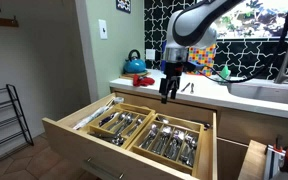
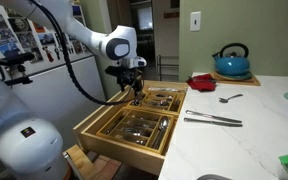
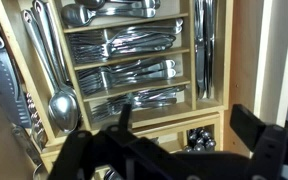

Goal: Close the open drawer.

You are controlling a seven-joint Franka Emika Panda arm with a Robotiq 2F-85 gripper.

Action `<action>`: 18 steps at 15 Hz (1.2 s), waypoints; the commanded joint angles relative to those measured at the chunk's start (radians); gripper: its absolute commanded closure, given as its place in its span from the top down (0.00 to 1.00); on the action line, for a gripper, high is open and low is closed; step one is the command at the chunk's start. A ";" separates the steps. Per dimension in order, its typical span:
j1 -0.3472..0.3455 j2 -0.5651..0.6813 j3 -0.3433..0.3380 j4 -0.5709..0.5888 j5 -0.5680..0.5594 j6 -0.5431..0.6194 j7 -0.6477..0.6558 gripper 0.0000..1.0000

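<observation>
Claw (image 1: 168,96) hangs spread wide over the back of the pulled-out drawer (image 1: 82,143)

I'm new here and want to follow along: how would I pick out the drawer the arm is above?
Find the white kitchen counter with the blue kettle on it. Just under its edge, a wide shallow light-wood drawer stands pulled out, below the robot's gripper. Unlike the wood panel beside it, it lies open, showing divider trays full of silver cutlery.
</observation>
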 commanded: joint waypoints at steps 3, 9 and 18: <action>-0.013 0.000 0.012 0.001 0.004 -0.002 -0.003 1.00; -0.013 0.001 0.012 0.001 0.004 -0.002 -0.003 1.00; 0.087 0.176 0.204 0.178 -0.132 -0.109 0.007 1.00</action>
